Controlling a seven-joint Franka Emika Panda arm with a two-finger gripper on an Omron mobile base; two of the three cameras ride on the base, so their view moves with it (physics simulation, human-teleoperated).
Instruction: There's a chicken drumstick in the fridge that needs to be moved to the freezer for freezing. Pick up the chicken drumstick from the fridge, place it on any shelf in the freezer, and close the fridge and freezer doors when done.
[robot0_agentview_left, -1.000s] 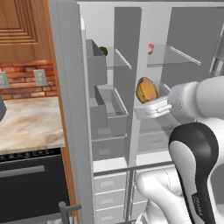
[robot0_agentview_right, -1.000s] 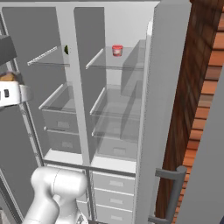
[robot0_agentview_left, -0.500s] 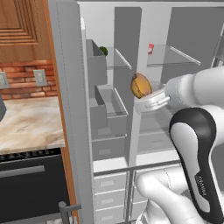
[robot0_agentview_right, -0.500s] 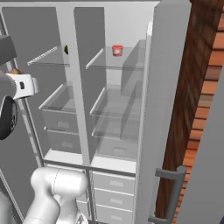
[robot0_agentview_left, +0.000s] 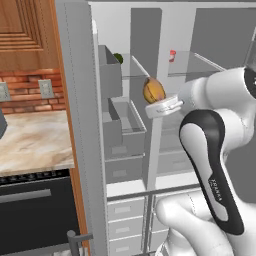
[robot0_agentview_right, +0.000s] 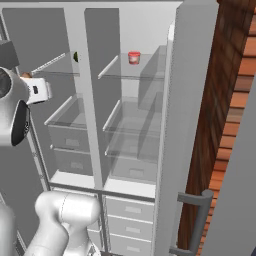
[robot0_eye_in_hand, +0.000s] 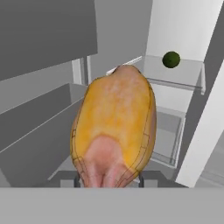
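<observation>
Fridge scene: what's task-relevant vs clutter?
Job:
chicken drumstick, held in the gripper
freezer, door open
fridge door, open

Lying about:
small dark green ball on a shelf
red-and-white item on a fridge shelf

Freezer (robot0_agentview_left: 125, 145), door swung open: front access unobstructed. Upper glass shelf holds a small dark green ball (robot0_eye_in_hand: 171, 59) toward the back; the shelf's near part is bare. Grey bins (robot0_agentview_left: 127, 122) on the left wall narrow the lower passage. White centre divider (robot0_agentview_left: 157, 135) bounds the right. Gripper (robot0_agentview_left: 161, 106), clamped on chicken drumstick (robot0_agentview_left: 153, 90), occupies the opening just before the divider.
</observation>
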